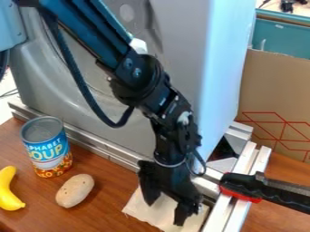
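Observation:
My black gripper (165, 208) hangs over a beige cloth (140, 212) near the bottom edge of the view, right of centre. Its two fingers stand apart, with only cloth visible between them. Part of the cloth is hidden behind the gripper. To the left a tan potato (75, 190) lies on the wooden table. A blue soup can (46, 147) stands upright behind the potato. At the far left is a yellow banana (8, 190).
A grey panel (191, 54) rises behind the arm, with a metal rail (97, 142) along its foot. Metal bars (245, 181) run at the right, where a black and red clamp (242, 186) sits. A cardboard box (272, 86) stands behind them. The wooden table (115, 208) lies in front.

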